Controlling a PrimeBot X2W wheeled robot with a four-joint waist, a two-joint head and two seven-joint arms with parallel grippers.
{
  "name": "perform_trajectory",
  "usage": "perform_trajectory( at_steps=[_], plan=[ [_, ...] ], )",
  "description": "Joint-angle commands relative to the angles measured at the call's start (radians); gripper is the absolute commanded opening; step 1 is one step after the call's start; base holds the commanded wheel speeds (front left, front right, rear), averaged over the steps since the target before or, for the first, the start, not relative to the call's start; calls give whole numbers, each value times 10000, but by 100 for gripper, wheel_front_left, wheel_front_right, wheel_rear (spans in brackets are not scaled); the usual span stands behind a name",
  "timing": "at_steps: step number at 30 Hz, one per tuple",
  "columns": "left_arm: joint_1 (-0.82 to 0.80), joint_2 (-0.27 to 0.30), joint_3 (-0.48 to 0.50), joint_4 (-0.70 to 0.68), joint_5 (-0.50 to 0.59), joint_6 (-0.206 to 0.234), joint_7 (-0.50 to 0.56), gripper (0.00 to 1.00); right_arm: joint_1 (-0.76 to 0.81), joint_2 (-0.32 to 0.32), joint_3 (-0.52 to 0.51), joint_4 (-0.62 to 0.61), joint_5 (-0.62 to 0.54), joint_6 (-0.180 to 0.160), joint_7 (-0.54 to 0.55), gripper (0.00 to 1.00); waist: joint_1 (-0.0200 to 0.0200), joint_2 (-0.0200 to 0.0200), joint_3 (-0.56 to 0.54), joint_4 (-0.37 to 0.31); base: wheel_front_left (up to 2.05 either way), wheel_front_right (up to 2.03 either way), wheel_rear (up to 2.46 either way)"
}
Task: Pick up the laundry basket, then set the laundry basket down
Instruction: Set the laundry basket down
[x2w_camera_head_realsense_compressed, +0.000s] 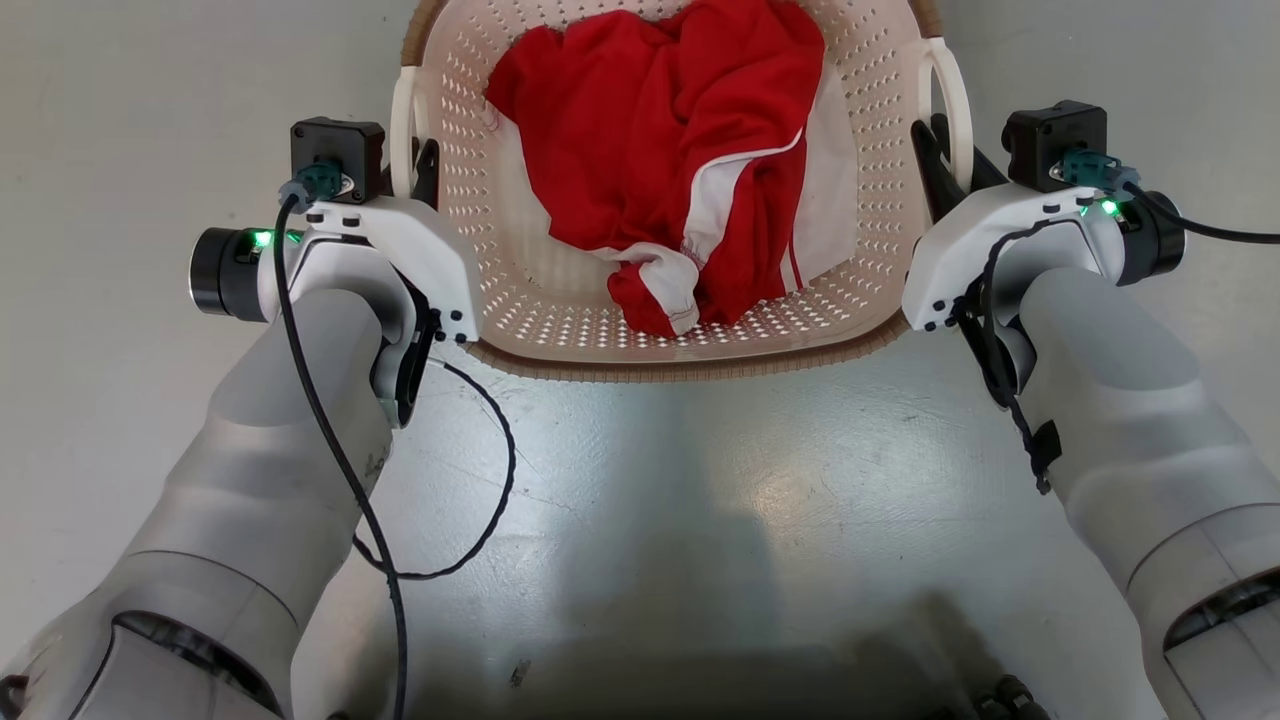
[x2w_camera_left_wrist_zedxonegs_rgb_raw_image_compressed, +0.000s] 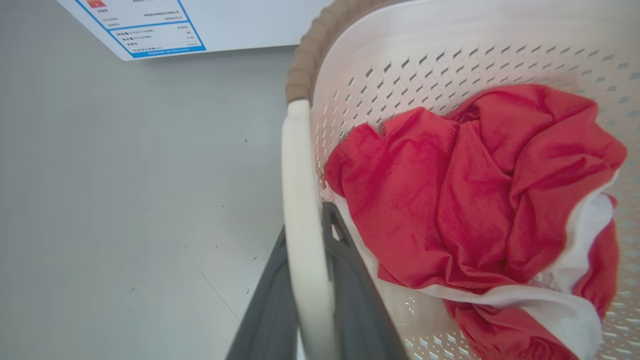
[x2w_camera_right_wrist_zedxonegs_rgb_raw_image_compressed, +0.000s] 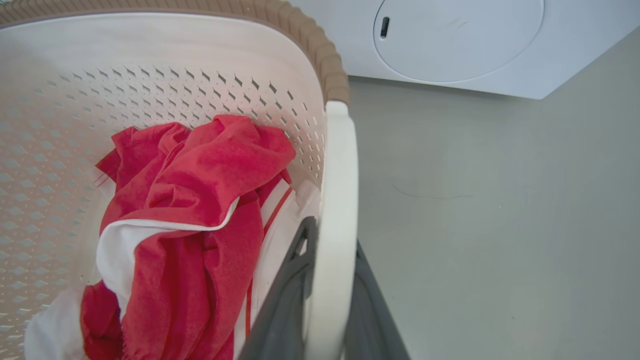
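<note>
The laundry basket (x2w_camera_head_realsense_compressed: 560, 330), cream and perforated with a brown woven rim, sits between my arms at the top of the head view. A red and white garment (x2w_camera_head_realsense_compressed: 670, 150) lies crumpled inside it. My left gripper (x2w_camera_head_realsense_compressed: 420, 165) is shut on the basket's white left handle (x2w_camera_left_wrist_zedxonegs_rgb_raw_image_compressed: 300, 175), one dark finger on each side of it. At the right handle (x2w_camera_right_wrist_zedxonegs_rgb_raw_image_compressed: 337, 175), my right gripper (x2w_camera_head_realsense_compressed: 935, 150) grips the same way, its fingers (x2w_camera_right_wrist_zedxonegs_rgb_raw_image_compressed: 292, 280) pressed against the bar. I cannot tell whether the basket rests on the floor.
A white washing machine (x2w_camera_right_wrist_zedxonegs_rgb_raw_image_compressed: 450, 45) stands on the grey floor just beyond the basket, with a blue-edged label (x2w_camera_left_wrist_zedxonegs_rgb_raw_image_compressed: 150, 30) on its front. A black cable (x2w_camera_head_realsense_compressed: 490, 480) loops from my left forearm over the floor near me.
</note>
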Motion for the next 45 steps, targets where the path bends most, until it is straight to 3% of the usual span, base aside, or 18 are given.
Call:
perform_trajectory(
  at_steps=[1,10,11,12,13,32,45],
  plan=[
    [19,66,162,-181,271,-122,-91,0,490,371,18,-256,-282,165,-146,0,0,0,36,-17,0,0,0],
    [6,-46,593,56,714,-251,-91,0,821,375,-291,-631,-260,165,-146,0,0,0,146,-39,0,0,0],
    [-3,-60,677,116,690,-214,-91,0,790,375,-372,-632,-254,165,-146,39,0,0,160,-58,0,0,0],
    [-22,-71,722,147,715,-177,-91,32,767,375,-457,-577,-277,165,-146,100,0,0,171,-67,0,0,0],
    [-16,-94,748,233,733,-126,-91,100,764,376,-515,-502,-282,165,-146,100,0,0,176,-63,0,0,0],
    [-75,-178,1015,694,1114,-87,-91,100,834,376,-928,-552,-599,165,-147,100,0,0,83,-140,0,0,0],
    [342,103,1738,456,1312,495,-91,100,1313,377,-2317,-1608,-1215,165,-147,100,0,0,-825,-327,0,0,0]
  ],
)
